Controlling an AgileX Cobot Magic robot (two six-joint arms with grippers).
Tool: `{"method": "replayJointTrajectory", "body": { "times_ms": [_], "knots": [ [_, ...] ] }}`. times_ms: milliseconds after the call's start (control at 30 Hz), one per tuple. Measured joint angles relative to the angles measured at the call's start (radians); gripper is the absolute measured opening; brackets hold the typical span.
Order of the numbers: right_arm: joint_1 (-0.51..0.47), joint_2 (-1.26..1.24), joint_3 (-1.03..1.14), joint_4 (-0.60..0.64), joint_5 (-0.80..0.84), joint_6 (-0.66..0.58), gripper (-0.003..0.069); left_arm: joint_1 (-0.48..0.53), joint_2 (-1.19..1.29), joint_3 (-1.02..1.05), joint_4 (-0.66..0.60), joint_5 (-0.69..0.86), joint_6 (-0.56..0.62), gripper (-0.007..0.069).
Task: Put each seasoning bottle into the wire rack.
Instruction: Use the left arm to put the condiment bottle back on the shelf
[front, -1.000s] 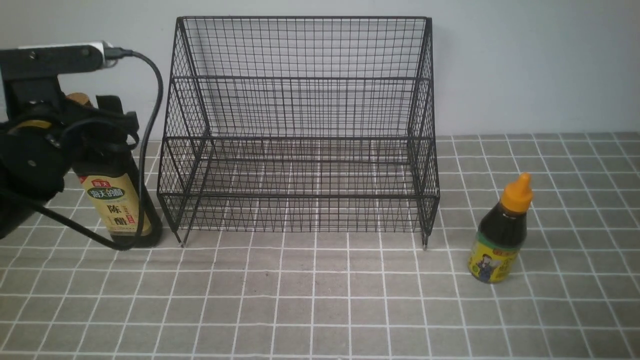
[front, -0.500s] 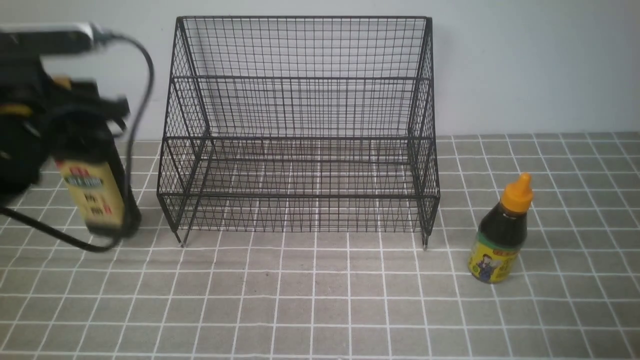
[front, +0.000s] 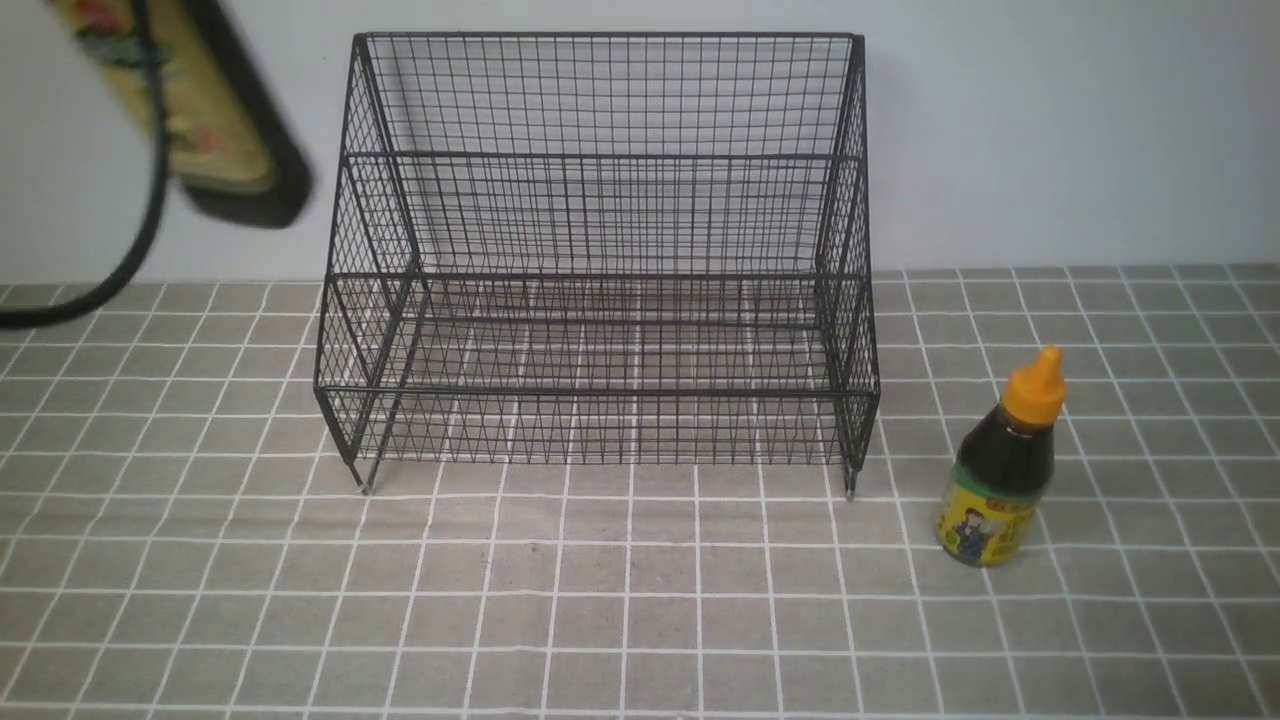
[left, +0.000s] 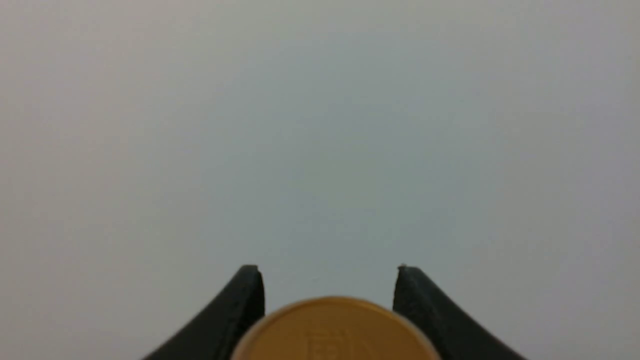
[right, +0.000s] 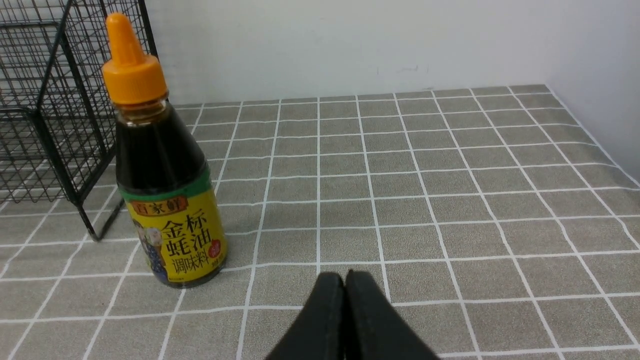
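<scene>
The tall seasoning bottle (front: 205, 125) hangs tilted and blurred in the air at the upper left of the front view, left of the wire rack (front: 600, 155). In the left wrist view its gold cap (left: 335, 332) sits between the fingers of my left gripper (left: 327, 272), which is shut on the bottle. The short seasoning bottle (front: 1000, 470) with its orange nozzle stands upright on the table, right of the rack. My right gripper (right: 344, 275) is shut and holds nothing, low over the table beside the short bottle (right: 165, 190).
The rack stands against the pale back wall (front: 1050, 130) on a grey tiled cloth (front: 620, 600). A black cable (front: 130, 260) loops down at the far left. A side wall (right: 600, 75) bounds the table beyond the short bottle.
My left gripper closed on the tall bottle and lifted it from the table left of the rack up to the top-left corner, tilting it. The short bottle and right gripper have not moved.
</scene>
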Motion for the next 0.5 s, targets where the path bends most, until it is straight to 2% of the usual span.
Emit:
{"method": "replayJointTrajectory", "body": {
  "times_ms": [233,500],
  "knots": [
    [0.0,0.0,0.0,0.0,0.0,0.0,-0.0015,-0.111,0.128,-0.069,-0.082,-0.068,0.05,0.0304],
    [0.0,0.0,0.0,0.0,0.0,0.0,-0.0015,-0.165,0.305,-0.119,-0.33,-0.228,0.311,0.0304]
  ]
}}
